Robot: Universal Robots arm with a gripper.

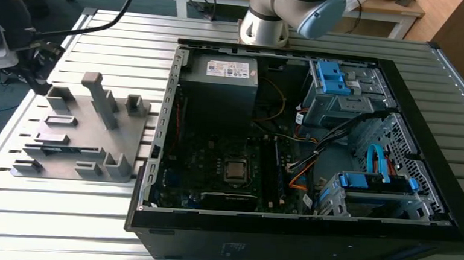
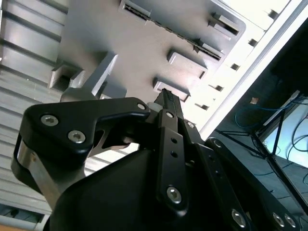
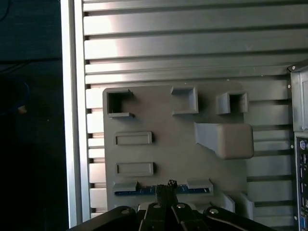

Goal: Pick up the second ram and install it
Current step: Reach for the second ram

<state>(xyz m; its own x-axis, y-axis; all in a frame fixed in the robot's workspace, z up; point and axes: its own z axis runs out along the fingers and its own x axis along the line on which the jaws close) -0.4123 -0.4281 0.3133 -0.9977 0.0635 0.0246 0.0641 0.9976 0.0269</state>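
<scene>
The second ram (image 3: 140,190) lies edge-on as a thin blue strip in a long slot of the grey fixture (image 3: 173,154), held between two small grey tabs. The exterior view shows it as a dark line (image 1: 57,150) near the fixture's front. My gripper (image 3: 166,186) hangs high above the fixture, off to one side of the strip and well clear of it. Its fingers are shut with nothing between them. In the second wrist view the black gripper (image 2: 168,98) points down at the fixture, and the ram (image 2: 163,26) is a dark toothed line.
An open computer case (image 1: 159,131) stands on the exterior view's right of the fixture, with a motherboard (image 1: 222,165), cables and blue drive bays. A tall grey post (image 3: 228,139) rises from the fixture beside the slot. The slatted table's edge (image 3: 72,120) runs along the fixture's other side.
</scene>
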